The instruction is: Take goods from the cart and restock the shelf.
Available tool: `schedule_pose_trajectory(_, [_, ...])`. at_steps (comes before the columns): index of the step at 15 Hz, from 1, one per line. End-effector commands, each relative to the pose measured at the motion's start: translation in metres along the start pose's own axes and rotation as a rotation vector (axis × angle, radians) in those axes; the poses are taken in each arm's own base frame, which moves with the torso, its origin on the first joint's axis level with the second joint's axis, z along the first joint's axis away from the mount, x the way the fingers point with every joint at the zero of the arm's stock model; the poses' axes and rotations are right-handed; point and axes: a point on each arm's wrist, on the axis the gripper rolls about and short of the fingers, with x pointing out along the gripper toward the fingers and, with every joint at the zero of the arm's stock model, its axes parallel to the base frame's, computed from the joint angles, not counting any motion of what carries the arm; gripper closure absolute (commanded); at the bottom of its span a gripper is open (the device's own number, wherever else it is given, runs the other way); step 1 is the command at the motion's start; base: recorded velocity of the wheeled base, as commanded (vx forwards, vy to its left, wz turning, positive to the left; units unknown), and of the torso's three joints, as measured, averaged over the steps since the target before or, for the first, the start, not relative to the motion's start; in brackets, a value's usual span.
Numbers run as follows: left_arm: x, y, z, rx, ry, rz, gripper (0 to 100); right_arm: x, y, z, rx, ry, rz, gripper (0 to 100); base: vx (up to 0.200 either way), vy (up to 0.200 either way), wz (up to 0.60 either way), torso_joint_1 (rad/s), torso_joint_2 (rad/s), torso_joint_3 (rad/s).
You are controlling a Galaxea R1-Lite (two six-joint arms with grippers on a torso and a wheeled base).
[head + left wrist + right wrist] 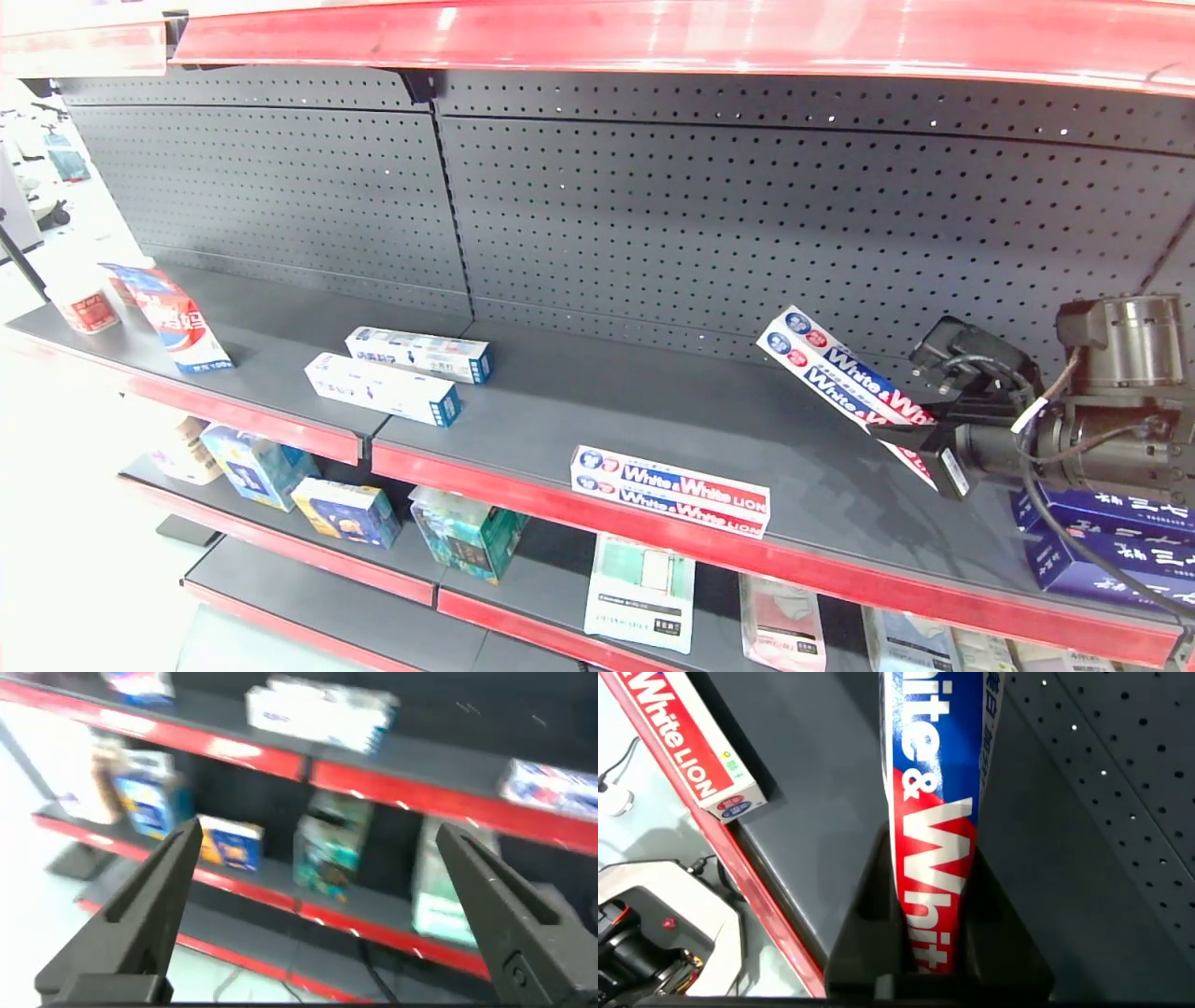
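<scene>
As right gripper (920, 443) clamps toothpaste box (836, 369), dark shelf (653, 401), pegboard (700, 215) behind

Shelf board (653, 401) across mid frame. Pouch (173, 317) far left on it. Near carton (383, 389) left of centre, far carton (420, 354) just behind. Edge carton (670, 490) at front lip, centre. Tilted carton (840, 373) right.

This is a shop aisle: tiered dark shelves (653, 401) with red front edges, a perforated back panel (700, 215), boxed toothpaste (669, 489) and other packaged goods (347, 511) laid out.
</scene>
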Motion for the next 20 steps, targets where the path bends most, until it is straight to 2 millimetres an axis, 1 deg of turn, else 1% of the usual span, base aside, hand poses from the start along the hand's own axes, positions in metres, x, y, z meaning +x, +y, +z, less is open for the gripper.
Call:
schedule_pose_trajectory(1, [-0.0009,0.0004,-0.0018,-0.016,-0.034,0.006,0,-0.0017,-0.0006,0.0019,-0.003,-0.010,-0.004,100,0.000,0.000,0.00,0.000,0.00,0.000])
schedule_pose_trajectory(5, [-0.0008,0.0015,-0.0020,-0.003,-0.038,0.055,0,-0.0034,-0.0010,0.0026,-0.003,-0.014,-0.008,100,0.000,0.000,0.00,0.000,0.00,0.000])
schedule_pose_trajectory(6, [-0.0007,0.0009,-0.0025,-0.008,-0.034,0.027,0,-0.0035,-0.0012,0.0030,-0.003,-0.016,-0.009,100,0.000,0.000,0.00,0.000,0.00,0.000])
schedule_pose_trajectory(8, [-0.0012,-0.0022,-0.0018,-0.024,-0.018,-0.113,0,-0.0032,-0.0019,0.0039,-0.005,-0.018,-0.011,100,0.000,0.000,0.00,0.000,0.00,0.000])
schedule_pose_trajectory(9, [-0.0012,-0.0022,-0.0021,-0.020,-0.015,-0.113,0,-0.0031,-0.0018,0.0045,-0.006,-0.020,-0.011,100,0.000,0.000,0.00,0.000,0.00,0.000])
schedule_pose_trajectory(10, [-0.0012,-0.0021,-0.0021,-0.017,-0.016,-0.108,0,-0.0030,-0.0015,0.0047,-0.007,-0.020,-0.009,100,0.000,0.000,0.00,0.000,0.00,0.000])
schedule_pose_trajectory(11, [-0.0008,-0.0003,-0.0026,-0.015,-0.026,-0.032,0,-0.0029,-0.0008,0.0036,-0.006,-0.017,-0.007,100,0.000,0.000,0.00,0.000,0.00,0.000])
schedule_pose_trajectory(12, [-0.0003,0.0023,-0.0036,-0.018,-0.034,0.081,0,-0.0029,-0.0003,0.0028,-0.005,-0.013,-0.007,100,0.000,0.000,0.00,0.000,0.00,0.000])
schedule_pose_trajectory(13, [0.0014,0.0031,-0.0061,-0.015,-0.048,0.114,0,-0.0026,-0.0013,0.0035,-0.005,-0.016,-0.008,100,0.000,0.000,0.00,0.000,0.00,0.000])
schedule_pose_trajectory(14, [0.0022,0.0028,-0.0053,-0.011,-0.075,0.104,0,-0.0032,-0.0018,0.0039,-0.004,-0.021,-0.007,100,0.000,0.000,0.00,0.000,0.00,0.000])
schedule_pose_trajectory(16, [0.0023,0.0016,-0.0064,-0.006,-0.054,0.047,0,-0.0035,-0.0030,0.0032,-0.004,-0.023,-0.005,100,0.000,0.000,0.00,0.000,0.00,0.000])
schedule_pose_trajectory(20, [0.0022,0.0016,-0.0071,-0.016,-0.049,0.043,0,-0.0034,-0.0019,0.0023,-0.003,-0.020,-0.002,100,0.000,0.000,0.00,0.000,0.00,0.000])
